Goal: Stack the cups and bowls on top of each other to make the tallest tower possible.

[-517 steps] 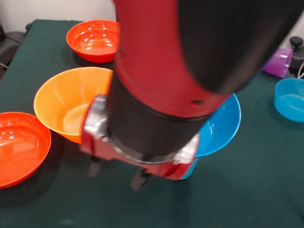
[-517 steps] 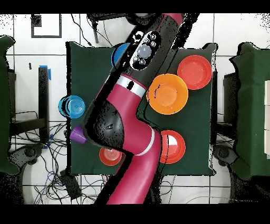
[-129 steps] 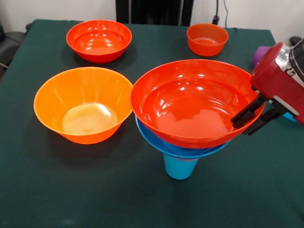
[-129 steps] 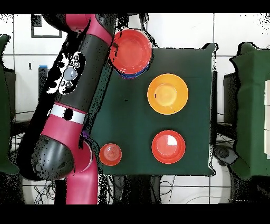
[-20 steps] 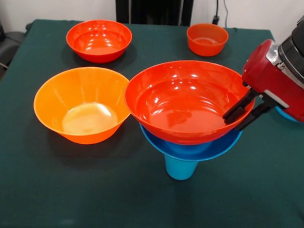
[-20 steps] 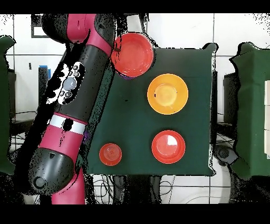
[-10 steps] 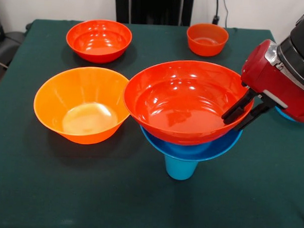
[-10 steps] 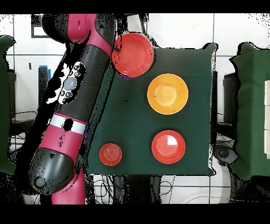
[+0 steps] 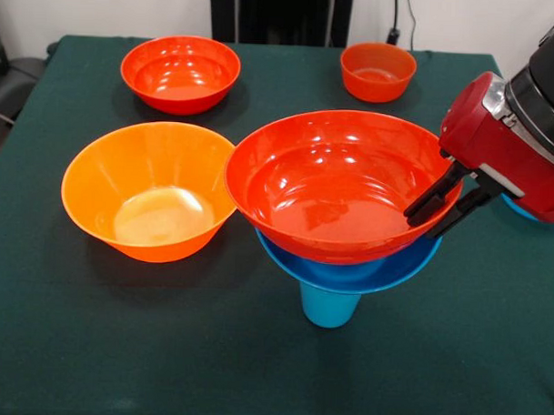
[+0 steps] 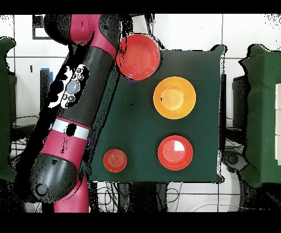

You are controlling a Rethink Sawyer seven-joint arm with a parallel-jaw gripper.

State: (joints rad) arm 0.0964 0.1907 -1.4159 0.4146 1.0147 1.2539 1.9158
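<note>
The tower stands near the middle in the front view: a light blue cup (image 9: 328, 306) at the bottom, a large blue bowl (image 9: 366, 273) above it, and a large red-orange bowl (image 9: 337, 187) on top, sitting off-centre to the left. My gripper (image 9: 420, 222) comes in from the right and is shut on that top bowl's right rim, one finger inside and one outside. From overhead the top bowl (image 10: 138, 56) hides the rest of the tower, and the arm (image 10: 88, 93) covers the gripper. The purple cup is out of view.
A large yellow-orange bowl (image 9: 150, 189) (image 10: 174, 98) sits close on the tower's left. A red-orange bowl (image 9: 180, 72) (image 10: 175, 152) and a small orange bowl (image 9: 377, 70) (image 10: 114, 160) stand at the back. A blue bowl's edge (image 9: 518, 210) peeks out behind the gripper's red housing.
Since 6.5 s ago the gripper has picked up the top red-orange bowl and set it off-centre on the blue bowl. Over the last second it has hardly moved.
</note>
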